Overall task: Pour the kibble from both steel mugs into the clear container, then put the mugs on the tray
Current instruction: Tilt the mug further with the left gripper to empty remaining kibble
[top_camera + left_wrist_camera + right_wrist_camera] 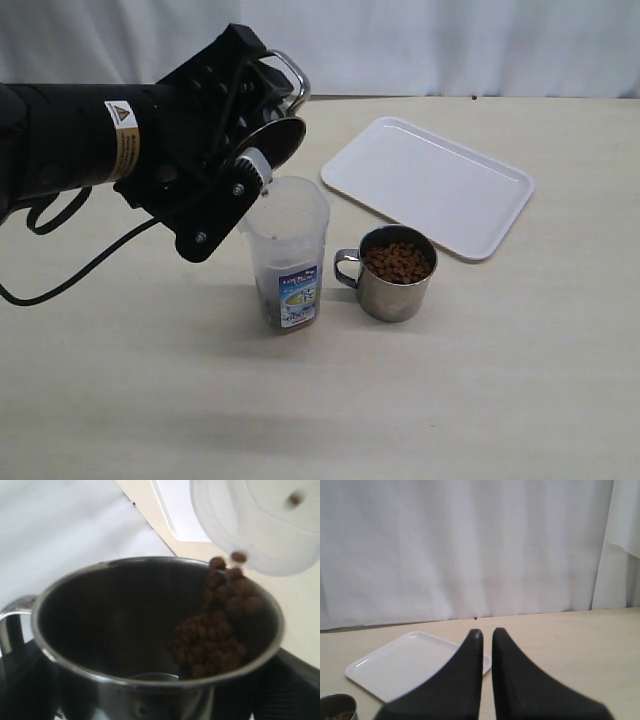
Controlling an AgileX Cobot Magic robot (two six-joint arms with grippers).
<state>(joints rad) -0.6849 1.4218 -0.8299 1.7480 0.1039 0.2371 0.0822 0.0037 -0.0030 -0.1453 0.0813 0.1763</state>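
My left gripper (250, 150) is shut on a steel mug (278, 132) and holds it tipped, rim over the mouth of the clear container (288, 245). In the left wrist view the mug (110, 610) fills the picture, and kibble (210, 635) slides over its lip towards the container's rim (260, 530). Some kibble (274, 306) lies at the bottom of the container. The second steel mug (397, 275) stands upright just right of the container, full of kibble (398, 260). The white tray (428, 185) lies behind it. My right gripper (487, 632) is shut and holds nothing.
The tray (405, 662) and the rim of the full mug (337, 709) show in the right wrist view, ahead of the right fingers. A white curtain hangs behind the table. A black cable trails from the left arm over the table's left side.
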